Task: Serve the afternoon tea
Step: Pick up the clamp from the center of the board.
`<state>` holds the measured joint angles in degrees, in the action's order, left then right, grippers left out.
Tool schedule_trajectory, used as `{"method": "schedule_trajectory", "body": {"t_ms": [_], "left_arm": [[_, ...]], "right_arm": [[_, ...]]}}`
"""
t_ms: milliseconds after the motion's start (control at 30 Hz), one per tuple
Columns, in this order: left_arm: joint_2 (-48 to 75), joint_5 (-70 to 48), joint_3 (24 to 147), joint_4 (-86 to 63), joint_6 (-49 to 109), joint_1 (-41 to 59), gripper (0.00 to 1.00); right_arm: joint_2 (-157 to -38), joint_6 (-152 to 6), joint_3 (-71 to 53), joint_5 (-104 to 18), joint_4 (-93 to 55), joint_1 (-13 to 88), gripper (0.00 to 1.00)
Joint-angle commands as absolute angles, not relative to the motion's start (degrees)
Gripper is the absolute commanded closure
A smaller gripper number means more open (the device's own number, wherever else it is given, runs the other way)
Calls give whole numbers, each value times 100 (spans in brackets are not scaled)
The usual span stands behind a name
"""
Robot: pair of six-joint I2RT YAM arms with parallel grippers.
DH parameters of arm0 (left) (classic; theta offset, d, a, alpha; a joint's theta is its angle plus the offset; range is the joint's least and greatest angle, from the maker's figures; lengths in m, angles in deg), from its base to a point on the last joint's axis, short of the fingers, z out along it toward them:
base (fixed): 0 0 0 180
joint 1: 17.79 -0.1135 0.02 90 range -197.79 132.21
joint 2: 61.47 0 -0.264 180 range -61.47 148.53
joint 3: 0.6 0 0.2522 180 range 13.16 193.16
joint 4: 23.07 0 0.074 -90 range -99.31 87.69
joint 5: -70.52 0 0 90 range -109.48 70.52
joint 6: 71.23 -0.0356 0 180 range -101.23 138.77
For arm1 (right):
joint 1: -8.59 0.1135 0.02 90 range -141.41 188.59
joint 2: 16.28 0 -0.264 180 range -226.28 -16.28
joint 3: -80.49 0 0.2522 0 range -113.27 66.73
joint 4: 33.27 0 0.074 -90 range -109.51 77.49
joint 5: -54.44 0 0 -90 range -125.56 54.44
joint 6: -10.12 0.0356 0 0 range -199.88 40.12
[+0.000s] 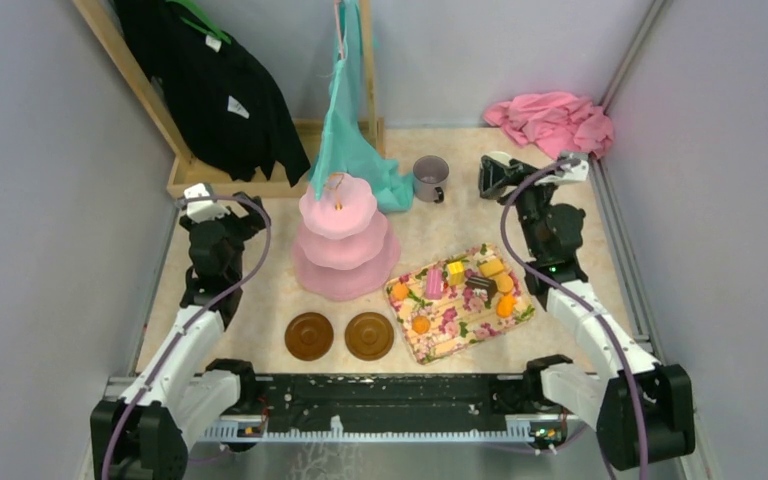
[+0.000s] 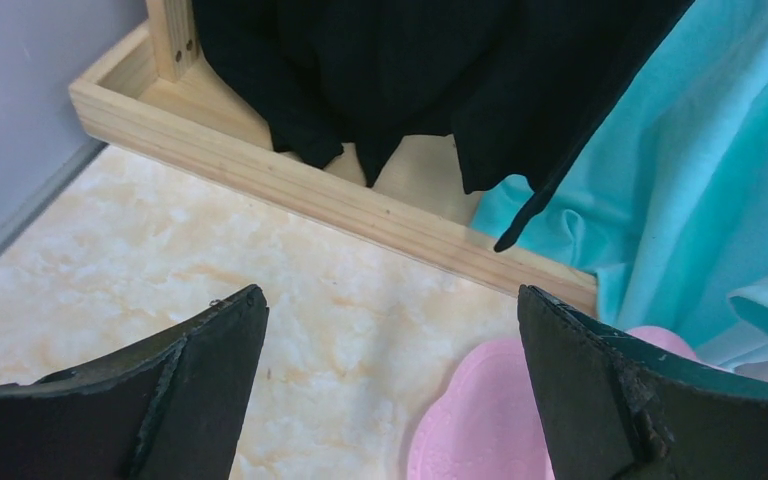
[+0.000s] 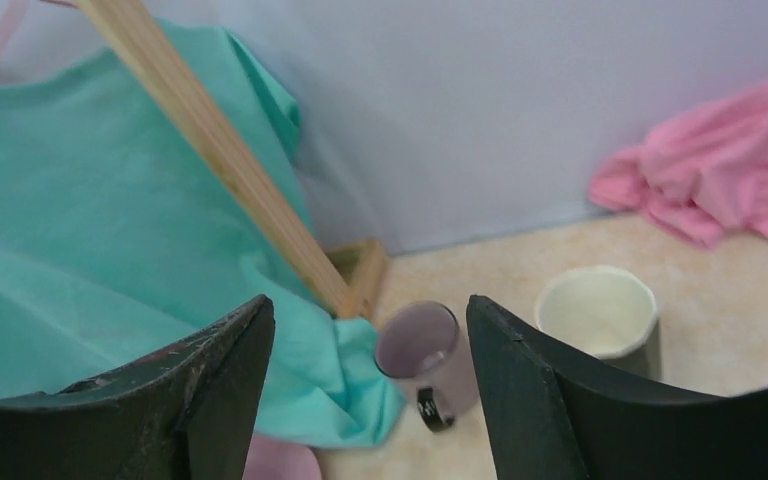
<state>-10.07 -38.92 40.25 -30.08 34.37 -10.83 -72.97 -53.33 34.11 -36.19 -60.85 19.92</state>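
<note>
**Operator:** Afternoon tea, where does it all sit?

**Spotter:** Left to right for you: left jaws wide apart, empty, above bare bench point(image 2: 160, 260) by the pink stand point(image 1: 345, 240). Brown discs point(image 1: 309, 336) lie in front of it. Toy cakes point(image 1: 454, 272) lie on the floral tray point(image 1: 445, 340). Right jaws are apart, empty, facing the grey mug point(image 1: 430, 177) (it touches the teal fabric point(image 3: 110, 230)) and the black mug point(image 3: 598, 312).

**Operator:** Which step?

**Spotter:** Nothing is served, I'd judge. Your right hand is moving high above the mugs. Next you draw it back and leave both standing.
</note>
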Motion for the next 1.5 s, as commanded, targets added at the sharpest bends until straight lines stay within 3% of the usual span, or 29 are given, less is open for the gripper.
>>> {"method": "schedule_trajectory", "body": {"t_ms": [0, 200, 400, 633, 867, 1133, 1467], "left_arm": [[-1096, -3806, 4414, -2288, 4282, -1071, 1], [-772, -4250, 5027, -982, 5209, -538, 1], [-750, -4426, 4969, -996, 5809, 238, 1], [-874, -4119, 4805, -1447, 6020, 597, 1], [-1459, -3963, 4409, -1926, 6084, 663, 3], [-1567, -3735, 4356, -2033, 6221, 669, 6], [-1644, -3777, 4390, -1953, 6265, 665, 6]], "right_arm": [[-7518, -5601, 2695, -2388, -4241, 2245, 30], [-8274, -5570, 1838, -616, -1142, 2265, 30], [-8292, -5438, 1928, -299, -223, 1839, 29], [-8674, -5357, 1648, -466, 498, 1096, 30], [-8926, -5427, 1593, -548, 910, 1054, 31], [-9083, -5655, 1680, -1069, 1075, 1061, 40], [-9423, -5729, 1840, -1184, 916, 1060, 41]]}}
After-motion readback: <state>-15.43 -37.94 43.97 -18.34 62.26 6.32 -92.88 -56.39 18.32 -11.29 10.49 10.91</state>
